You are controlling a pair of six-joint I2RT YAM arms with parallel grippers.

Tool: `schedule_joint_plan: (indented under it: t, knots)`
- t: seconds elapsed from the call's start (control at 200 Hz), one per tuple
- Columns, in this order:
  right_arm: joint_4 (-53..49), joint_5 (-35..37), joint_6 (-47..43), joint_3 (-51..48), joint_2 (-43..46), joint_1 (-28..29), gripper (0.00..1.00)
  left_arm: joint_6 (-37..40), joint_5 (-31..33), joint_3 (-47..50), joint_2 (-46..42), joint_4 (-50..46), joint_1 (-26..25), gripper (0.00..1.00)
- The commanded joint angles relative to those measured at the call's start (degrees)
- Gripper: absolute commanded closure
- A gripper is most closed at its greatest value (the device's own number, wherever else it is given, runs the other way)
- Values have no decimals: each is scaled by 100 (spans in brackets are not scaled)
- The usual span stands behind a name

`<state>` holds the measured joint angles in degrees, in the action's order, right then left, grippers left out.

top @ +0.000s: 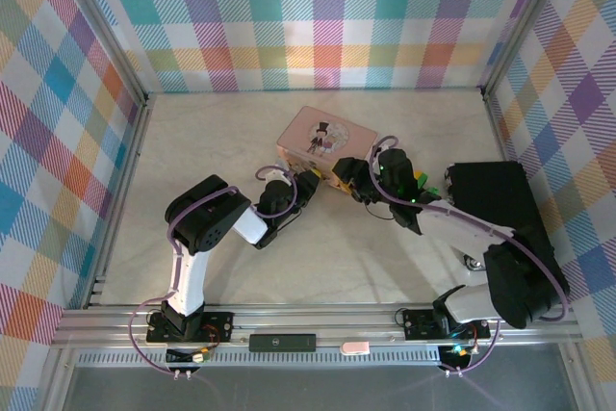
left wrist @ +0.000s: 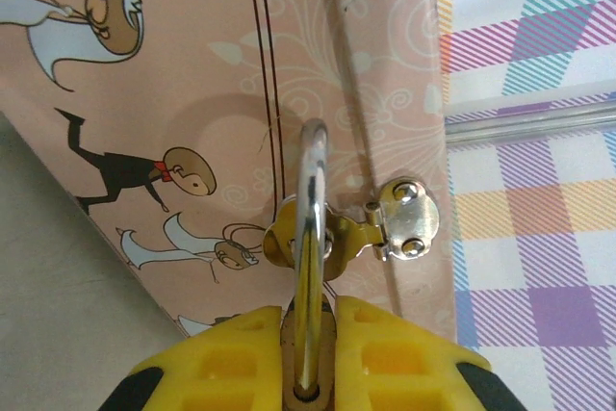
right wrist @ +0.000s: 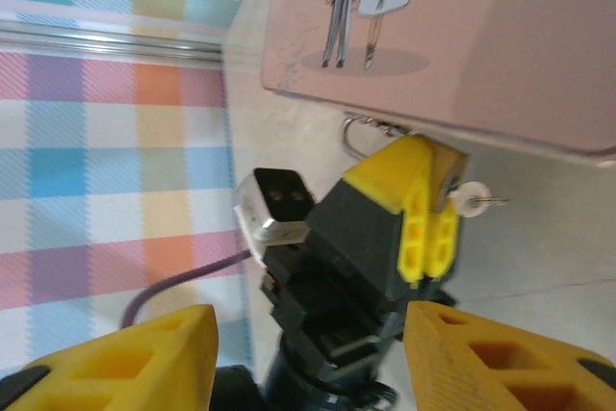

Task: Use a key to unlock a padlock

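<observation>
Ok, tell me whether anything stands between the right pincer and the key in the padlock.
Nothing visible does. The key sticks out of the padlock, which the left pincer clamps, and its head is uncovered. The open right pincer faces it; the left pincer's body sits beside the key, not across it.

Overhead camera looks down; wrist cameras closely share the pink box.

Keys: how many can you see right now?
1. A small silvery metal key sits against the small brass padlock clamped in the left end effector, near the pink rectangular box. Others may be hidden.
</observation>
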<state>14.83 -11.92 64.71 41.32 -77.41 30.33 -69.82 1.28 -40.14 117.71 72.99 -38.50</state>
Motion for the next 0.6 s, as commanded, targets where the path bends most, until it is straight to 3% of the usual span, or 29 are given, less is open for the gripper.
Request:
schedule_joint_plan:
  t: [0.0, 0.28, 0.465, 0.575, 0.595]
  knots:
    - [-1650, 583, -1530, 335, 196, -9, 45, 75, 74, 88, -109, 112, -17, 100]
    - [-2420, 1097, -2450, 627, 253, -9, 41, 370, -127, 213, -569, -1261, -77, 99]
    - [-2535, 1197, -2761, 708, 191, 8, 40, 417, -340, 243, -660, -1803, -71, 68]
    - [-2388, 1473, -2516, 560, 234, 22, 40, 435, -379, 305, -772, -1924, -63, 57]
    - [-2314, 1470, -2470, 526, 223, 22, 40, 447, -374, 318, -803, -1944, -61, 51]
